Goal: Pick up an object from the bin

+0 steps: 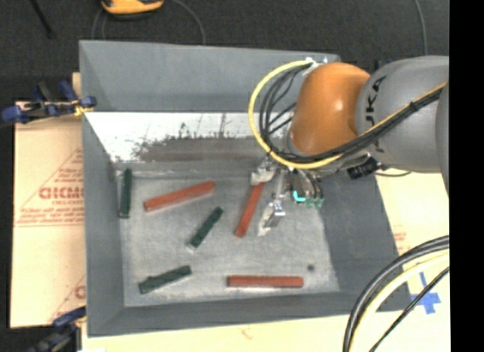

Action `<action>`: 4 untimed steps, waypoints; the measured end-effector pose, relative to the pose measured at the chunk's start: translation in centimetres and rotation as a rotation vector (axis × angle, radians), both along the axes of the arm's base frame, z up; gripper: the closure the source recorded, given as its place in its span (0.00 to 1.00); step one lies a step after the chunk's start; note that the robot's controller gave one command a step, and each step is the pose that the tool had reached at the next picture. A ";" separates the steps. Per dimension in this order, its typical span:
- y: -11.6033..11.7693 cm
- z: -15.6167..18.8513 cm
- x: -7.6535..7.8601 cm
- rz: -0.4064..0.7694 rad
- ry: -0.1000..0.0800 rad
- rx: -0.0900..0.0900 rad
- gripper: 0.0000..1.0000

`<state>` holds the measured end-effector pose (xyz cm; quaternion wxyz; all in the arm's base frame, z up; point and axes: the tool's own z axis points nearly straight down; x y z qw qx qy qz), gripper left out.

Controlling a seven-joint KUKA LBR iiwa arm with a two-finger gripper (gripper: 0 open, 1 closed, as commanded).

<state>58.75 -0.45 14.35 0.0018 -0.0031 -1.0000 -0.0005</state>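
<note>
camera view: slanted red stick (246,211) lies just beside the pincer (272,214), state unclear.

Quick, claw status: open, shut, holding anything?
Claw: cannot be told whether open or closed. It is in the right half of the bin, right beside the slanted orange-red stick; no hold on it is visible.

My wrist cover (327,108) is glossy orange, looped by a yellow cable (255,116). My arm (408,108) is plain grey, and my claw (269,218) is silvery with a teal glow. The bin (106,222) is grey, its floor finely speckled, its back wall pale with dark scuffs. Red-orange: the slanted bar (247,211), the upper bar (179,196), the bottom bar (265,281). Dark green: the left bar (125,192), the middle bar (205,227), the lower-left bar (164,279).
</note>
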 end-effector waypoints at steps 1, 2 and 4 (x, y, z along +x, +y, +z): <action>0.0 0.4 0.2 0.000 -0.007 0.000 0.00; 0.7 -6.3 0.1 0.454 0.005 -0.003 1.00; -0.2 7.3 5.6 0.515 -0.011 -0.001 1.00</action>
